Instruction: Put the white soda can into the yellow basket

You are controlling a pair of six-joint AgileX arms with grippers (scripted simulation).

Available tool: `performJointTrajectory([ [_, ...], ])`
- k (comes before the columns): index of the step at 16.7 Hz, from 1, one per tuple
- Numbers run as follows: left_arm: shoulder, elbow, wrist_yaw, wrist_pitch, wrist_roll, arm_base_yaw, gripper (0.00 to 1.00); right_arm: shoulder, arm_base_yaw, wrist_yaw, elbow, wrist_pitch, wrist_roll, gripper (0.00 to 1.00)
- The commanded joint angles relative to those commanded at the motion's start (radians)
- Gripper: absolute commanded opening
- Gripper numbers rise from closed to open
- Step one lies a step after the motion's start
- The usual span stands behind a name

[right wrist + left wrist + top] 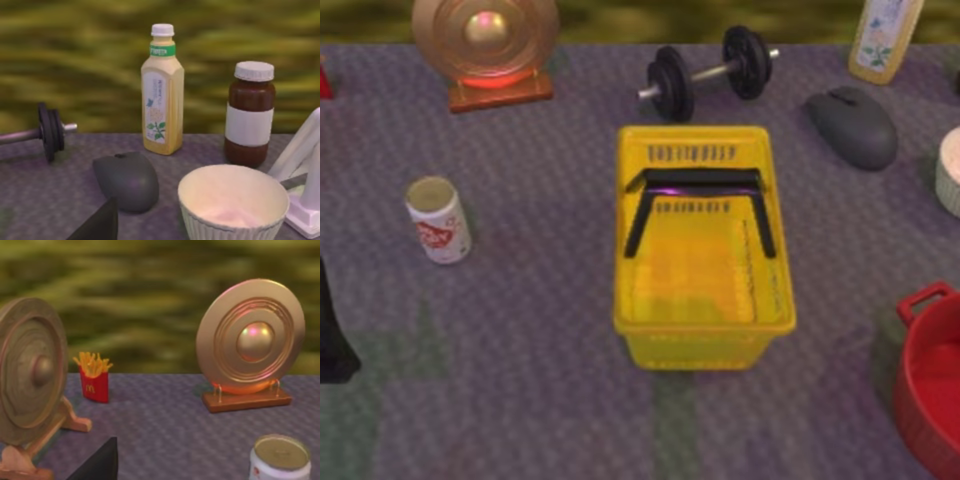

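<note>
The white soda can [438,220] with red marks stands upright on the left side of the table, also low in the left wrist view [280,459]. The yellow basket [705,352] sits in the middle, its black handles [700,182] folded across the far half, nothing inside. My left arm [334,335] shows as a dark shape at the left edge, nearer than the can and apart from it. A dark part of my left gripper [97,465] shows at the wrist view's edge. My right arm is out of the top view; a dark part of the right gripper [97,224] shows.
A gold gong [485,40] and a dumbbell [710,70] stand behind. At the right are a cream bottle [885,35], grey mouse [852,125], white bowl [950,172] and red pot [932,390]. A fries box [94,379] and brown jar [250,112] appear in wrist views.
</note>
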Motion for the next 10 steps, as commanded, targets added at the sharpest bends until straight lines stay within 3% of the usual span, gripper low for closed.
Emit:
performJointTrajectory([
  [5, 0.061, 0.059, 0.004, -0.04, 0.023, -0.009, 1.0, 0.0, 0.0, 0.0, 0.0, 0.0, 0.0, 1.0],
  [10, 0.372, 0.329, 0.008, -0.223, 0.124, -0.036, 1.0, 0.0, 0.0, 0.0, 0.0, 0.0, 0.0, 1.0],
])
